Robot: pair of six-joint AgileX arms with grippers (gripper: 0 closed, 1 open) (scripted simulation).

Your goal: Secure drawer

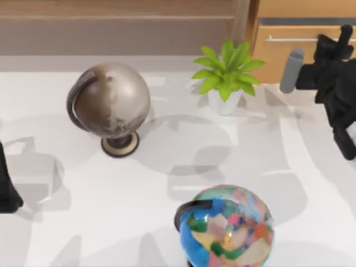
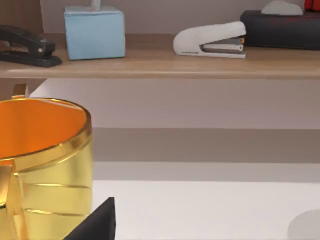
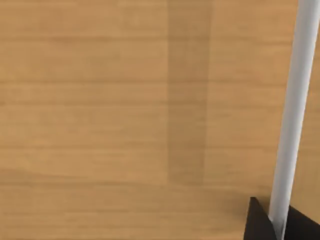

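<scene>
Right gripper (image 1: 340, 41) pressed close against the drawer (image 1: 289, 53) at the table's far right.

The handle (image 3: 295, 110) is seen between its parted fingertips; the drawer front is partly hidden. The left gripper is parked at left, its fingers' state undeterminable.

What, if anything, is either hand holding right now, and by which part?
The right hand is up against the drawer at its silver bar handle, but a closed grip on it cannot be told. The left hand, parked at the table's left edge, holds nothing.
</scene>
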